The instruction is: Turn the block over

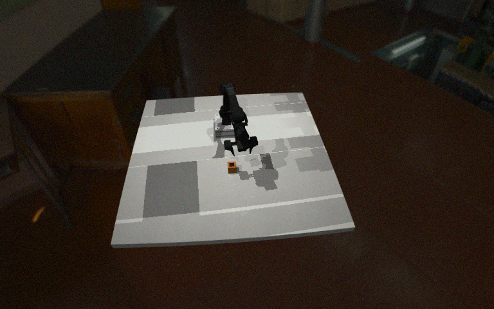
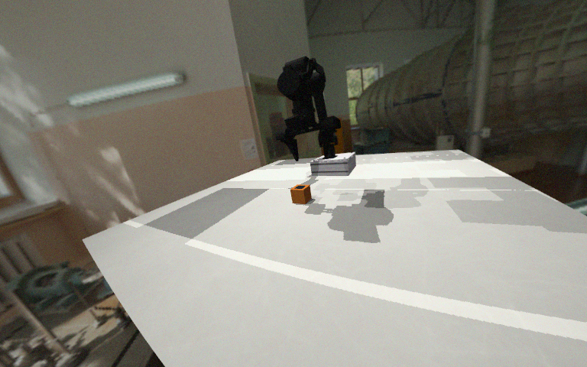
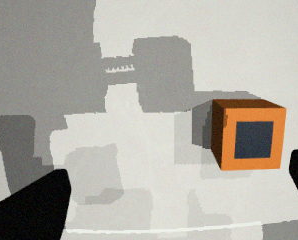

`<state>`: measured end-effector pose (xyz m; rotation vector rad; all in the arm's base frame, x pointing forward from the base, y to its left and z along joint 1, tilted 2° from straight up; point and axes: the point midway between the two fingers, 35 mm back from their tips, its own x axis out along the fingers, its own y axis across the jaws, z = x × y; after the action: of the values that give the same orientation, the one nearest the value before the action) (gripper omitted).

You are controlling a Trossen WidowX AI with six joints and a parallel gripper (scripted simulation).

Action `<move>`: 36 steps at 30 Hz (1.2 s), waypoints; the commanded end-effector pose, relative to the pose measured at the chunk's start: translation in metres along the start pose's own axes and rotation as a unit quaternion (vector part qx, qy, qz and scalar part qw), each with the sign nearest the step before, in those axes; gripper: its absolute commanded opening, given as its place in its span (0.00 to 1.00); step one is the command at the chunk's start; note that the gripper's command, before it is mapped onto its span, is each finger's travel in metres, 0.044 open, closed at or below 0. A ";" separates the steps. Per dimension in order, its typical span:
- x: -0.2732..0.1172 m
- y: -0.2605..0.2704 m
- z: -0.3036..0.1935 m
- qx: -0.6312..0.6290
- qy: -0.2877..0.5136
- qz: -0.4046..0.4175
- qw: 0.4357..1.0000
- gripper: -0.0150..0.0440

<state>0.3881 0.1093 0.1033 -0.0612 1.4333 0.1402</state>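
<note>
A small orange block [image 1: 231, 168] [image 2: 300, 195] [image 3: 249, 136] rests flat on the pale table [image 1: 273, 218] [image 2: 287, 313]. Its dark square mark [image 1: 231, 164] [image 2: 300, 186] [image 3: 254, 140] is on the top face. My black gripper [image 1: 242, 154] [image 3: 180, 162] is open and empty, pointing down above the table. It is raised clear of the block, on the arm base's side of it. In the wrist view the block shows at the right, nearer the right finger than the left. In the exterior view one finger is hard to tell from the arm behind it.
The arm's light grey base [image 1: 224, 134] [image 2: 333, 169] stands behind the block toward the back of the table. Shadows of the arm fall beside the block. A wooden cabinet [image 1: 69, 126] stands beyond the table's left edge.
</note>
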 end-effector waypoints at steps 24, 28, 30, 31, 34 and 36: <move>0.074 -0.064 -0.027 0.023 0.066 -0.039 0.997 1.00; 0.078 -0.064 -0.027 0.023 0.066 -0.039 0.997 1.00; 0.081 -0.065 -0.027 0.023 0.066 -0.039 0.997 1.00; 0.083 -0.065 -0.028 0.023 0.066 -0.039 0.997 1.00; 0.088 -0.065 -0.028 0.023 0.066 -0.039 0.997 1.00; 0.091 -0.065 -0.029 0.023 0.066 -0.039 0.997 1.00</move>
<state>0.3818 0.0474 0.0140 -0.0835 1.5599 0.0374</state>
